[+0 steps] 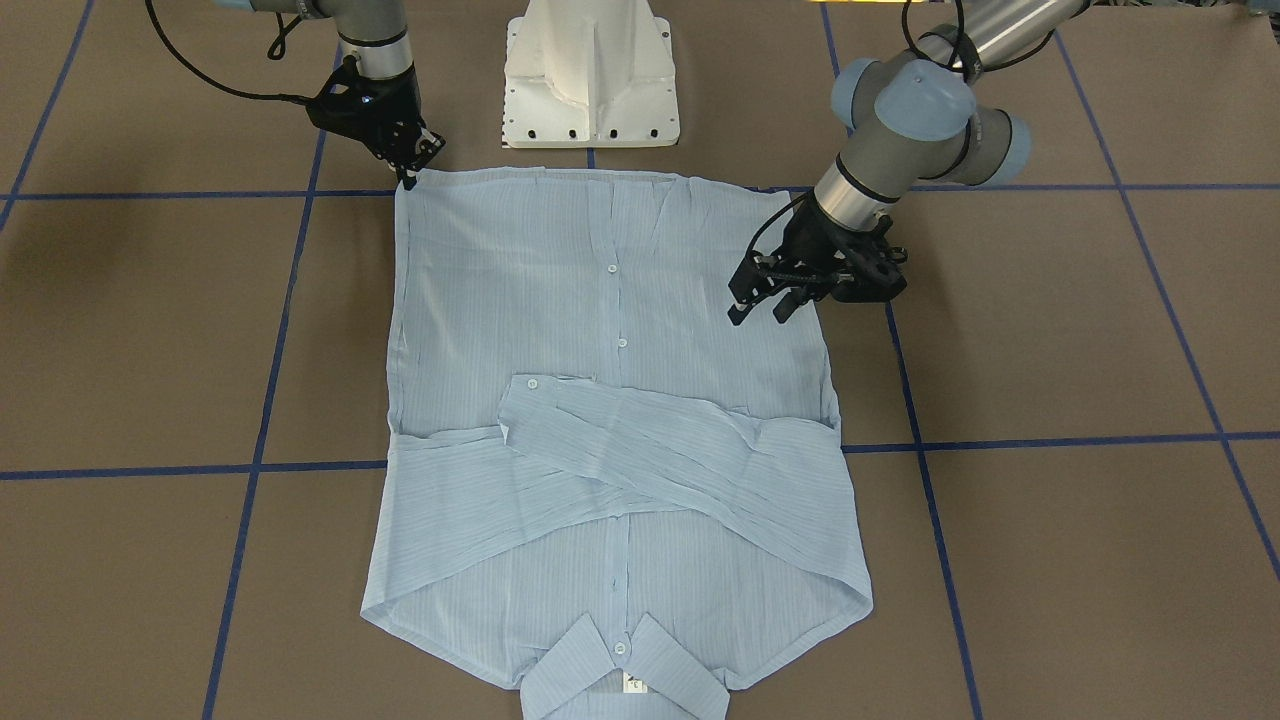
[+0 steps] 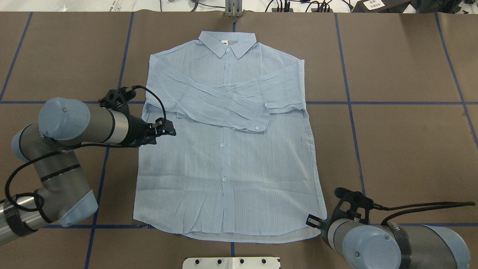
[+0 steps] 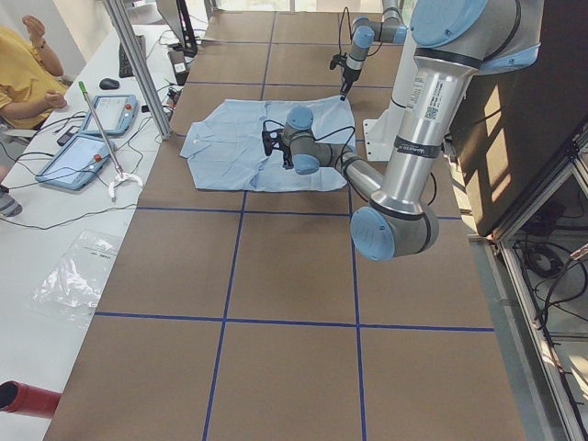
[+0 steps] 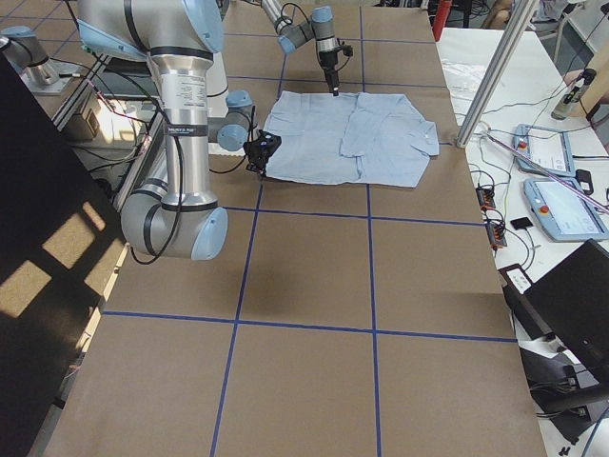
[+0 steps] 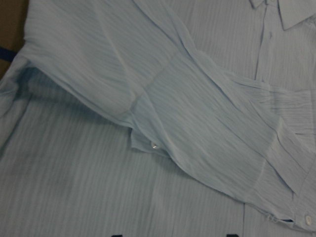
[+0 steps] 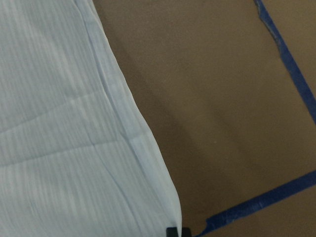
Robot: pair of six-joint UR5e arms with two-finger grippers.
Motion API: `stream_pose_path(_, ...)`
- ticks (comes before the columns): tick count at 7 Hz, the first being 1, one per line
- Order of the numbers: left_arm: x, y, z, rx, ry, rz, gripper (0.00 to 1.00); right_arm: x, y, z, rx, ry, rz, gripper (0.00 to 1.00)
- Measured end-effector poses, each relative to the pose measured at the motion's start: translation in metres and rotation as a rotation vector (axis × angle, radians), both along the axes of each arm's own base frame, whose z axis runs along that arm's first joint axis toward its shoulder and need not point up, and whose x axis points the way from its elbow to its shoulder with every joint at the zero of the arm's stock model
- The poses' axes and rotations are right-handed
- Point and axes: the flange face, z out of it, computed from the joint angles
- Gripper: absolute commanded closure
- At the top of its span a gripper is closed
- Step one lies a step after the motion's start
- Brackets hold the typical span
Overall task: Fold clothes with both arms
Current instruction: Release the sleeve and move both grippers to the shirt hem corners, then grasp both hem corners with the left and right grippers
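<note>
Seeing my left hand [image 1: 758, 314] apart over striped shirt [image 2: 257, 168], 9 o'clock edge; right hand [image 1: 407, 180] clamped on 5 o'clock hem corner.

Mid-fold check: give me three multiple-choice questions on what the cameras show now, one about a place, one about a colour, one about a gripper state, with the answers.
1. Where is the right gripper? A over the middle of the shirt; B at a corner of its hem; C raised well clear of it.
2. What colour are the tape lines? A red; B blue; C yellow.
3. How do the jaws of the left gripper stand? A open; B shut on cloth; C out of view.
Answers: 1 B, its tips sit at the hem corner in the front-facing view. 2 B, the grid is blue in every view. 3 A, its two fingers stand apart over the shirt's side edge.
</note>
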Motion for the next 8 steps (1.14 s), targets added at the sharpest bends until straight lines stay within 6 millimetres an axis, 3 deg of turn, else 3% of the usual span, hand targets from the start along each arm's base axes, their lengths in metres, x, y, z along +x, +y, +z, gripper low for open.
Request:
stream_pose_path(2,-0.006,0.062,0.005,-0.057,-0.072,0.054,0.24,0.005,0.008,0.001,-0.006,0.001,-0.003,1.0)
stream_pose_path(5,0.012,0.153,0.009,-0.147,-0.173,0.103,0.24,0.005,0.009,-0.003,-0.007,-0.005,-0.005,1.0)
stream_pose_path(6,0.015,0.168,0.019,-0.153,-0.202,0.108,0.24,0.005,0.01,-0.004,-0.007,-0.009,-0.006,1.0)
stream_pose_path(8,0.017,0.177,0.032,-0.158,-0.232,0.113,0.25,0.005,0.01,-0.006,-0.007,-0.013,-0.006,1.0)
